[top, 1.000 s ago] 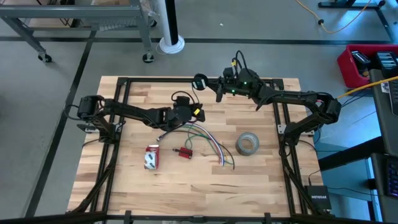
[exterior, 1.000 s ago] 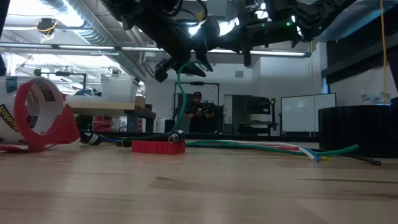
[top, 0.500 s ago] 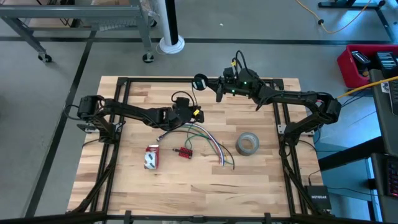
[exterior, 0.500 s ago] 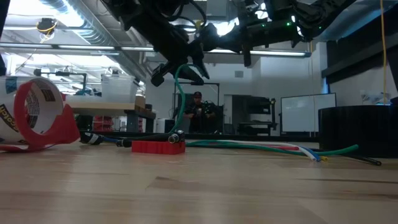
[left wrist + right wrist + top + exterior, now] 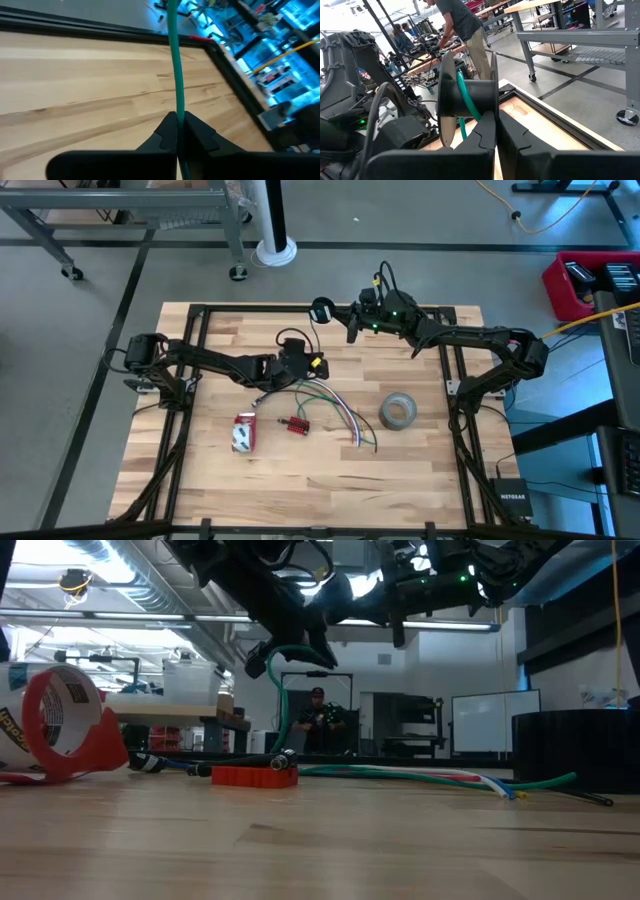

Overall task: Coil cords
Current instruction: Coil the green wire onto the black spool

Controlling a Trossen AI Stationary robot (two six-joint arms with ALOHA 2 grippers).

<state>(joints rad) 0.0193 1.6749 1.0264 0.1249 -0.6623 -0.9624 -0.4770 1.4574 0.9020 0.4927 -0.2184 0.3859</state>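
From above, the left hand [image 5: 293, 367] sits mid-desk [image 5: 420, 470] over the cords [image 5: 335, 408].

At desk level, a green cord [image 5: 283, 705] hangs limp: light, floppy.

Left wrist: hand pinching it.

Right wrist: the right hand [image 5: 496, 131], pressed together, grips a spool [image 5: 467, 100].

In the low view the tape dispenser [image 5: 55, 725] is cut off by the left edge. In the left wrist view the green cord [image 5: 176, 70] is cut off at the top edge and its lower run shows in front of the closed left end effector [image 5: 177, 131] fingers. Print on the dispenser too small to read.
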